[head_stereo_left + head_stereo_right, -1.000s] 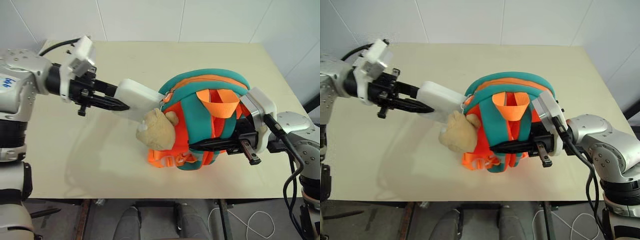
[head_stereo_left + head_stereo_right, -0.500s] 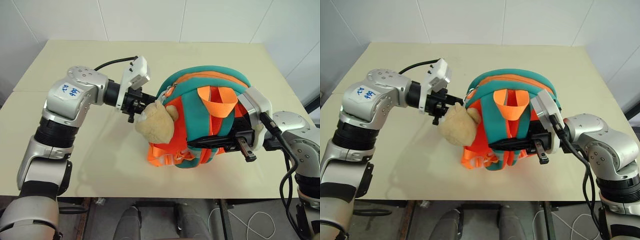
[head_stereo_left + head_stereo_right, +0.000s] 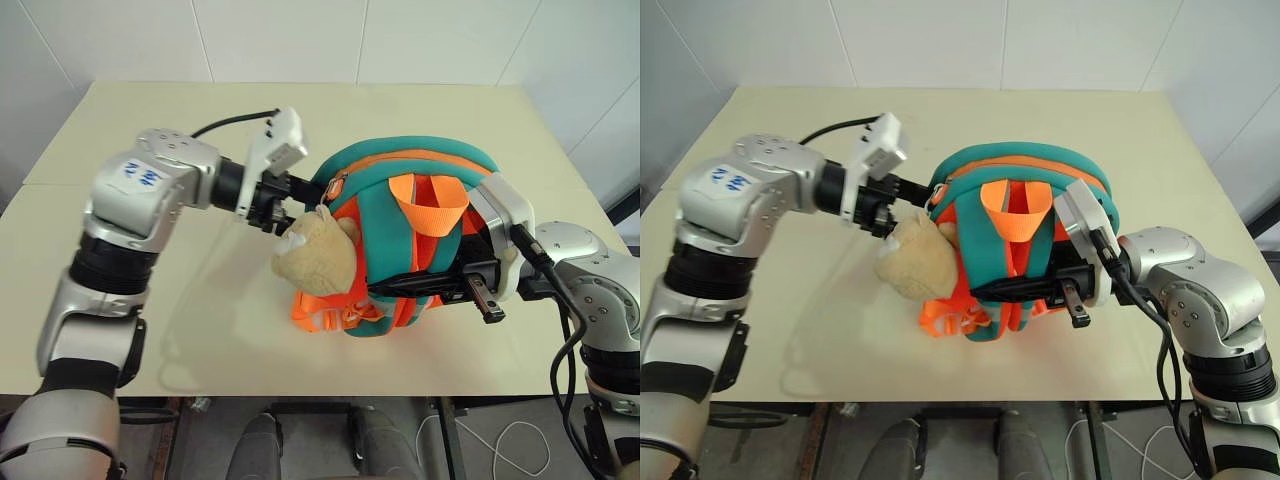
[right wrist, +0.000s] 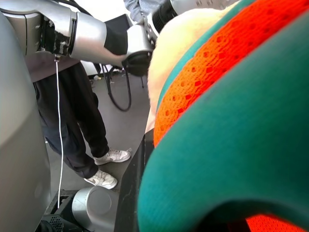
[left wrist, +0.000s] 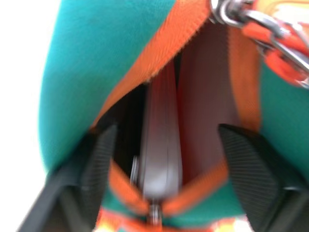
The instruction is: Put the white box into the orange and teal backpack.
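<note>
1. We find the left gripper [image 3: 292, 194] at centre left of the left eye view, its tip at the open zip mouth on the left side of the rounded fabric orange and teal backpack [image 3: 420, 160]. In the left wrist view its black fingers [image 5: 99, 164] stand wide apart and touch nothing.
2. The flat white box with rounded corners [image 5: 161, 150] sits at the centre of the left wrist view. It is inside the mouth, edge-on between the two fingers and clear of both. It looks reddish in the light through the fabric.
3. The governing relation is that the box lies straight ahead of the left gripper, with its long axis running into the bag along the gripper's own line. The left arm is the nearer one. We judge the box is lodged but perhaps not fully seated, since we cannot see how deep it goes.
4. We see nothing else in that compartment. The rest of its interior is dark.
5. The right gripper [image 3: 388, 290] lies at lower right of the left eye view, across the teal straps. Its fingers are together, and we judge they pinch the backpack to steady it.
6. A beige fluffy charm [image 3: 315, 255] hangs just below the mouth, and the bag stands on the pale wooden table [image 3: 180, 340].
</note>
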Motion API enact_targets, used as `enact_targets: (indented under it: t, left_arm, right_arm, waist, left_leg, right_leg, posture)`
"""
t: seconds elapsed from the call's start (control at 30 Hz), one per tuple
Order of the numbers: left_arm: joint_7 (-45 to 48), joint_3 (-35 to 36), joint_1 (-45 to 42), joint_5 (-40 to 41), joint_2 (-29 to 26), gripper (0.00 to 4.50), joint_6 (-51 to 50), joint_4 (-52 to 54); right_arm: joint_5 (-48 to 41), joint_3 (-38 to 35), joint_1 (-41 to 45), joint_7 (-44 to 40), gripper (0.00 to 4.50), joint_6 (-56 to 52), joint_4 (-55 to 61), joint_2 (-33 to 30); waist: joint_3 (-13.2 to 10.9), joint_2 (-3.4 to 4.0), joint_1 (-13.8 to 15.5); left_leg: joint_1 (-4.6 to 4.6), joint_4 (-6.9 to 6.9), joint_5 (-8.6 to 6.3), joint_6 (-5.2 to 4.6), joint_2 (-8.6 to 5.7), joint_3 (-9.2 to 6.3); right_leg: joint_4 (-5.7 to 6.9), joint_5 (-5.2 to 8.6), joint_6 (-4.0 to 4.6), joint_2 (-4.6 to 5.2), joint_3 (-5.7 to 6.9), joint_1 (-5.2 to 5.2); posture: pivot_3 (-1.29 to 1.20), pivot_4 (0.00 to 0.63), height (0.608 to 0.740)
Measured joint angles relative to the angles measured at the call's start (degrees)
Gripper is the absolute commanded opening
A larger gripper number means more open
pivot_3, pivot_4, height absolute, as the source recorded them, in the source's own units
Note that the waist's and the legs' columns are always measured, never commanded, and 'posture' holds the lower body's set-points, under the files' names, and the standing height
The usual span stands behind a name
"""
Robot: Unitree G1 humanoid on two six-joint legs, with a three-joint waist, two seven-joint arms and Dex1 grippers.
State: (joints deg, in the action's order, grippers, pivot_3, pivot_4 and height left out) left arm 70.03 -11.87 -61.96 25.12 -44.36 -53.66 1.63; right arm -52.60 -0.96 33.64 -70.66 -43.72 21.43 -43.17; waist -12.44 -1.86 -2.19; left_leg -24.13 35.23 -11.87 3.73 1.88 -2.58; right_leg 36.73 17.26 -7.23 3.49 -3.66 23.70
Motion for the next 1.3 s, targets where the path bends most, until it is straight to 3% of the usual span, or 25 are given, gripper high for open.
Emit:
enact_targets:
  t: [0.3,0.67,0.9,1.13,1.23,1.3]
  left_arm:
    - [5.71,8.11,4.72,4.68,-13.38,4.47,-1.13,3.01]
    - [-0.07,23.66,14.49,18.34,-16.51,4.47,-10.92,17.0]
    - [-12.82,25.04,17.46,22.5,-9.43,4.47,-13.96,23.71]
    - [-23.69,21.08,17.26,24.49,-0.43,4.47,-16.38,25.5]
    - [-25.54,20.07,16.74,25.78,0.85,3.9,-17.14,25.49]
    - [-26.1,20.02,16.26,26.72,0.84,3.29,-17.57,25.48]
  right_arm:
    - [0.46,0.36,0.27,0.01,0.0,0.04,-0.37,0.26]
    - [0.77,0.58,0.67,-0.54,0.0,0.04,-1.32,0.31]
    - [1.78,0.62,1.26,-1.09,0.0,0.19,-1.46,0.34]
    - [2.42,0.62,1.24,-1.11,0.0,1.14,-1.57,0.77]
    - [2.4,0.61,0.96,-0.99,0.0,1.25,-1.47,1.21]
    - [2.34,0.58,0.75,-0.77,0.0,1.32,-1.39,1.43]
  waist:
    - [0.0,0.0,0.42]
    - [0.0,0.0,0.36]
    - [0.0,-0.01,0.53]
    - [0.01,-0.01,0.45]
    - [0.01,-0.01,0.43]
    - [0.01,-0.01,0.46]
  left_leg:
    - [0.0,0.0,0.0,0.0,0.0,0.0]
    - [0.05,0.01,0.0,0.0,0.01,0.0]
    - [0.07,0.13,0.01,0.0,-0.01,-0.02]
    - [0.07,0.18,0.02,0.0,-0.02,-0.04]
    - [0.08,0.17,0.02,0.01,-0.01,-0.05]
    - [0.08,0.18,0.02,0.01,-0.02,-0.04]
  right_leg:
    - [-0.03,0.02,0.03,0.01,0.0,-0.02]
    - [0.05,0.04,0.03,0.01,0.0,-0.03]
    - [0.09,0.03,0.01,0.02,0.0,-0.1]
    - [0.1,0.01,-0.01,0.01,-0.02,-0.12]
    - [0.13,0.01,-0.01,0.0,-0.02,-0.11]
    - [0.12,0.01,-0.01,0.01,-0.02,-0.12]
  posture:
    - [0.0,0.15,0.74]
    - [0.0,0.15,0.74]
    - [0.0,0.15,0.74]
    - [0.0,0.15,0.74]
    - [0.0,0.15,0.74]
    - [0.0,0.15,0.74]
